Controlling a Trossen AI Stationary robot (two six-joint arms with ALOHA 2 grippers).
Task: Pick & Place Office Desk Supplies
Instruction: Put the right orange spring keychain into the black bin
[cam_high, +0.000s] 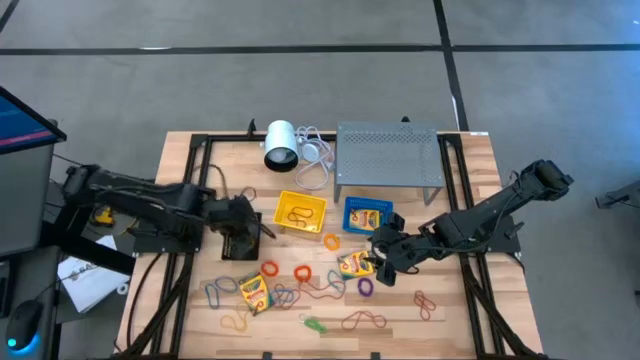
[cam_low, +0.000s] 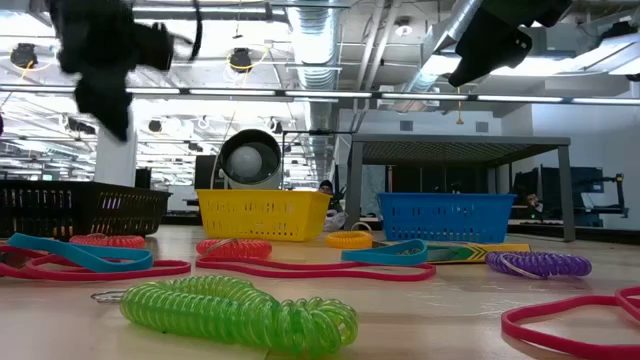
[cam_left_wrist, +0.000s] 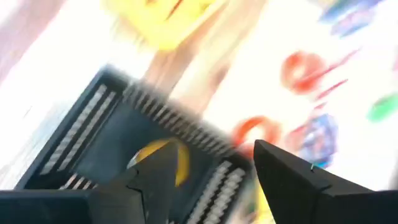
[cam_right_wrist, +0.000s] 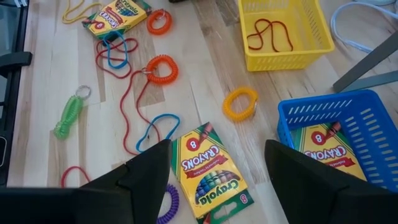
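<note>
The left pincer hangs open and empty over a black tray, a yellow ring lying inside below its tips. The right pincer, partly open and empty, hovers high above a crayon box on the table.

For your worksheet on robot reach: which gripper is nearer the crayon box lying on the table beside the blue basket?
Right. The right gripper hovers open high above the crayon box; the left gripper is across the table, over the black basket.

Yellow tray, blue tray, yellow-green crayon box, orange coil ring, green coil.
</note>
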